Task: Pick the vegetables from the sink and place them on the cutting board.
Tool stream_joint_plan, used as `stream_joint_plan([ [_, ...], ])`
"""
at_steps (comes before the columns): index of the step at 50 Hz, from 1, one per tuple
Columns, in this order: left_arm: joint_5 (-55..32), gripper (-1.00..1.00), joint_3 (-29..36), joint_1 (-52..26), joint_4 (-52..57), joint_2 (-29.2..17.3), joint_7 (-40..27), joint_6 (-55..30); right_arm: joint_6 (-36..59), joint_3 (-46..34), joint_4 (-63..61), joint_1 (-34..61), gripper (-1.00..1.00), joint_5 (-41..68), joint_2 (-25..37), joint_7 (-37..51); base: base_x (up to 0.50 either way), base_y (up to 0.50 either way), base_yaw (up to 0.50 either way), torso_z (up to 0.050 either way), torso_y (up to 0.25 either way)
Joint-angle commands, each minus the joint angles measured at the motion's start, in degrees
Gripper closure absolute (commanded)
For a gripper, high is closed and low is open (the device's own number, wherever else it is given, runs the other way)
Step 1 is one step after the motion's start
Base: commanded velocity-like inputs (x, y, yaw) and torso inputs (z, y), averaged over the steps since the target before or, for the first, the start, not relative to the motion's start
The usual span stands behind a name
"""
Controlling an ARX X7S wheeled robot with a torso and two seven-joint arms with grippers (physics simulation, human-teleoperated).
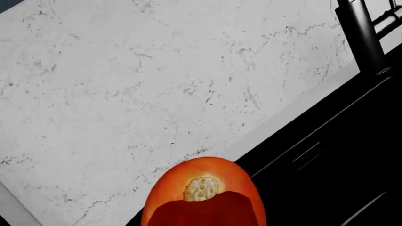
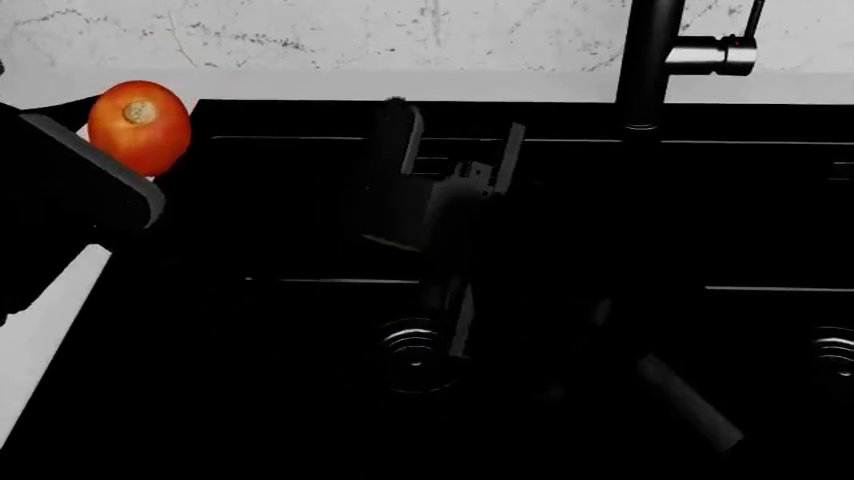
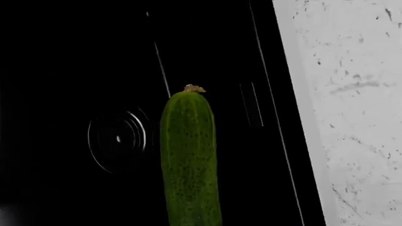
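Note:
The red-orange tomato [image 2: 138, 125] sits in my left gripper [image 2: 118, 172], raised at the sink's left rim; the left wrist view shows its pale stem scar [image 1: 201, 188] over the marble counter edge. The slim dark green cucumber [image 3: 188, 160] runs out from my right gripper over the black sink [image 3: 63, 70], its stem end beside the ridged drain [image 3: 119, 139]. My right gripper [image 2: 451, 150] hangs inside the basin [image 2: 267, 400] above the drain [image 2: 414, 355]; the cucumber is too dark to make out in the head view. No fingers show in either wrist view. The cutting board is out of view.
The dark faucet [image 2: 650, 60] stands at the sink's back right and shows in the left wrist view [image 1: 361, 33]. White marble counter [image 1: 125, 94] borders the sink on the left [image 2: 40, 330] and in the right wrist view [image 3: 351, 94]. A second drain [image 2: 834, 355] lies at far right.

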Motion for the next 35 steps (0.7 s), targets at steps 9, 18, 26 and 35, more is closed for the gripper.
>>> stream_joint_plan([
  [9,-5.08,1.0,-6.41,11.66,10.14,0.17,-11.53,1.45,28.17,22.58,-33.67,-10.36,1.0,9.2,15.88,27.78,0.0,-0.3,0.0,0.0,0.0],
  [18,-8.58,1.0,-10.55,14.92,20.01,0.49,-17.99,-2.83,33.52,30.78,-48.43,-19.11,1.0,12.63,22.33,36.87,0.0,-0.5,0.0,0.0,0.0],
  [26,-5.71,1.0,-8.64,19.59,24.21,0.0,-20.43,-0.99,32.92,35.25,-55.38,-25.27,1.0,13.44,24.65,42.6,0.0,-0.5,0.0,0.0,0.0],
  [35,-4.5,1.0,-8.93,22.11,26.54,-0.96,-21.97,0.72,31.19,40.58,-59.02,-29.66,1.0,14.1,26.09,47.17,0.0,-0.5,0.0,0.0,0.0],
])
